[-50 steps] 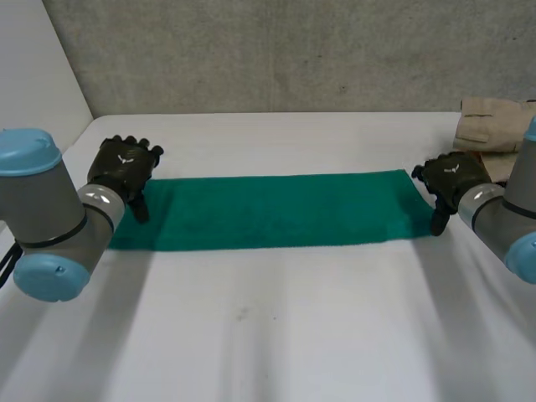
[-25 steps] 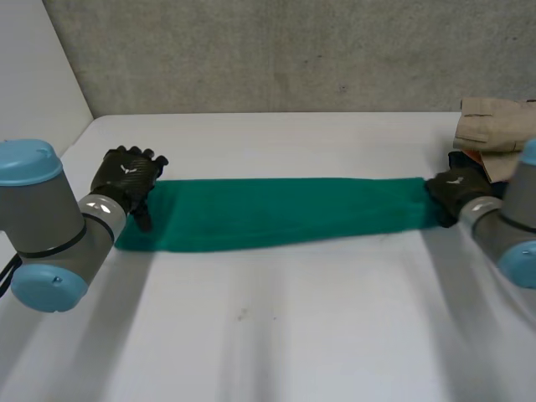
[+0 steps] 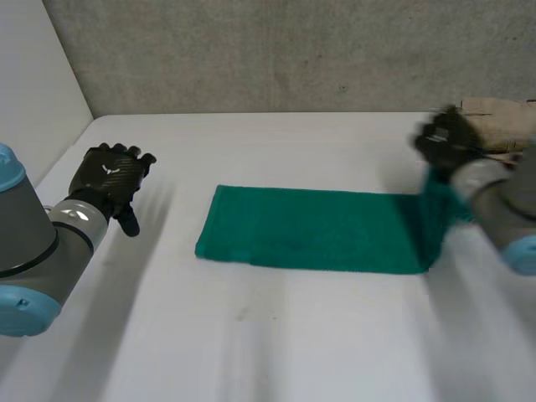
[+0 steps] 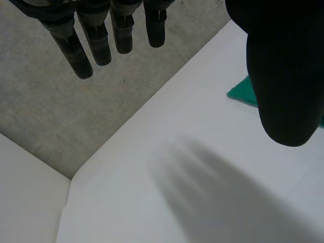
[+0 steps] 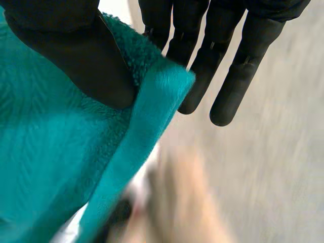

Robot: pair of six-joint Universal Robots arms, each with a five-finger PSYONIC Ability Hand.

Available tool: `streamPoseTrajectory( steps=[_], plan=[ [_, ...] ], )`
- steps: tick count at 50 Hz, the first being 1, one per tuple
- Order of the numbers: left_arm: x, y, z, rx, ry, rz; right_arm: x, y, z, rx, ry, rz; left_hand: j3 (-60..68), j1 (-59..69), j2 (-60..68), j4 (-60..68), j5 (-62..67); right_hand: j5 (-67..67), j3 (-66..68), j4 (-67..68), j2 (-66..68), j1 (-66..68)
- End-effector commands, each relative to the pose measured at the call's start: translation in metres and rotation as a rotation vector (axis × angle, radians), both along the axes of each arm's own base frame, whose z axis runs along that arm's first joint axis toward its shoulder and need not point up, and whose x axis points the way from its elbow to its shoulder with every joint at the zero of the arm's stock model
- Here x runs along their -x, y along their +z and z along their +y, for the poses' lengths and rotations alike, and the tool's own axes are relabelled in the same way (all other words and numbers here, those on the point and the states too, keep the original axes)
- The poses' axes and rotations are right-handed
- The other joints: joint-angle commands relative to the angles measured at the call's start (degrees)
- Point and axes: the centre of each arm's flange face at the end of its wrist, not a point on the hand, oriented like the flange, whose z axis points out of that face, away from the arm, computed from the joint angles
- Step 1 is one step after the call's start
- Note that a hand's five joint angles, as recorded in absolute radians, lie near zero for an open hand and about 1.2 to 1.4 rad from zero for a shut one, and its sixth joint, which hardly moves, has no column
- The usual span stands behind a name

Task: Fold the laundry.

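Table [image 3: 276,352] w/ beige pile [image 3: 502,115] nr towel [image 3: 310,239]

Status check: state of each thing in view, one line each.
green towel: mostly flat on the table, right end lifted.
left hand: open, fingers straight, holding nothing, apart from the towel's left end.
right hand: shut on the towel's right end, thumb pinching it against the fingers, raised above the table.
beige cloth: heaped at the table's far right edge, not held.

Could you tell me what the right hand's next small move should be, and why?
Probably carry the lifted end across onto the free end: the right hand pinches one end of the green towel raised, the rest lies flat, the left hand open, apart.
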Motion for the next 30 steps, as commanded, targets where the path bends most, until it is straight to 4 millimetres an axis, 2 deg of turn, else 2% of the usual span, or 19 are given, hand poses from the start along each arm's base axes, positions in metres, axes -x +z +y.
streamPoseTrajectory(
  steps=[1, 2, 4, 5, 8, 9, 12, 13, 15, 16, 17, 19, 23, 24, 27, 28, 30],
  plan=[
    [-0.002, 0.003, 0.005, 0.005, 0.001, 0.001, -0.132, 0.001, 0.075, 0.173, 0.499, -0.086, -2.25, -0.83, -1.82, -1.56, -3.01, 12.94, 11.98, 11.37, 12.48, 15.7],
    [-0.002, 0.003, 0.005, 0.005, 0.003, 0.001, -0.157, -0.014, 0.093, 0.162, 0.603, -0.097, -2.25, -0.83, -1.82, -1.56, -3.01, 12.94, 11.98, 11.37, 12.48, 15.7],
    [-0.003, 0.002, 0.006, -0.001, 0.004, 0.0, -0.175, -0.026, 0.106, 0.151, 0.677, -0.104, -2.25, -0.83, -1.82, -1.56, -3.01, 12.94, 11.98, 11.37, 12.48, 15.7],
    [-0.004, 0.001, 0.006, -0.004, 0.006, -0.001, -0.19, -0.041, 0.12, 0.123, 0.749, -0.106, -2.25, -0.83, -1.82, -1.56, -3.01, 12.94, 11.98, 11.37, 12.48, 15.7],
    [-0.006, -0.002, 0.006, -0.011, 0.012, -0.003, -0.205, -0.066, 0.131, 0.075, 0.805, -0.107, -2.25, -0.83, -1.82, -1.56, -3.01, 12.94, 11.98, 11.37, 12.48, 15.7],
    [-0.006, -0.003, 0.006, -0.013, 0.012, -0.003, -0.212, -0.085, 0.138, 0.036, 0.822, -0.106, -2.25, -0.83, -1.82, -1.56, -3.01, 12.94, 11.98, 11.37, 12.48, 15.7],
    [-0.006, -0.005, 0.007, -0.016, 0.014, -0.004, -0.216, -0.102, 0.142, 0.003, 0.827, -0.099, -2.25, -0.83, -1.82, -1.56, -3.01, 12.94, 11.98, 11.37, 12.48, 15.7],
    [-0.006, -0.005, 0.007, -0.014, 0.014, -0.004, -0.217, -0.106, 0.142, -0.004, 0.81, -0.098, -2.25, -0.83, -1.82, -1.56, -3.01, 2.84, 1.88, 1.27, 2.38, 5.6],
    [-0.006, -0.004, 0.007, -0.011, 0.011, -0.003, -0.216, -0.102, 0.141, -0.003, 0.779, -0.104, -2.25, -0.83, -1.82, -1.56, -3.01, -38.92, -39.87, -40.48, -39.38, -36.15],
    [-0.005, -0.004, 0.007, -0.011, 0.009, -0.003, -0.216, -0.099, 0.141, -0.003, 0.766, -0.109, -2.25, -0.83, -1.82, -1.56, -3.01, -52.63, -53.59, -54.2, -53.09, -49.87],
    [-0.004, -0.004, 0.007, -0.01, 0.006, -0.002, -0.213, -0.091, 0.138, -0.008, 0.72, -0.127, -2.25, -0.83, -1.82, -1.56, -3.01, -57.06, -58.02, -58.63, -57.52, -54.3],
    [-0.003, -0.002, 0.007, -0.002, 0.004, -0.001, -0.205, -0.081, 0.13, -0.023, 0.652, -0.157, -2.25, -0.83, -1.82, -1.56, -3.01, -57.06, -58.02, -58.63, -57.52, -54.3],
    [-0.001, 0.002, 0.006, 0.011, -0.002, 0.001, -0.182, -0.046, 0.121, -0.107, 0.481, -0.296, -2.25, -0.83, -1.82, -1.56, -3.01, -57.06, -58.02, -58.63, -57.52, -54.3],
    [0.0, 0.002, 0.006, 0.014, -0.006, 0.004, -0.171, -0.027, 0.122, -0.158, 0.425, -0.362, -2.25, -0.83, -1.82, -1.56, -3.01, -57.06, -58.02, -58.63, -57.52, -54.3],
    [0.005, 0.006, 0.007, 0.027, -0.02, 0.007, -0.151, -0.018, 0.118, -0.277, 0.338, -0.43, -2.25, -0.83, -1.82, -1.56, -3.01, -57.06, -58.02, -58.63, -57.52, -54.3],
    [0.007, 0.007, 0.007, 0.03, -0.026, 0.008, -0.134, -0.024, 0.111, -0.374, 0.272, -0.448, -2.25, -0.83, -1.82, -1.56, -3.01, -57.06, -58.02, -58.63, -57.52, -54.3],
    [0.012, 0.007, 0.011, 0.033, -0.043, 0.009, -0.119, -0.031, 0.105, -0.461, 0.204, -0.464, -2.25, -0.83, -1.82, -1.56, -3.01, -57.06, -58.02, -58.63, -57.52, -54.3]
  ],
)
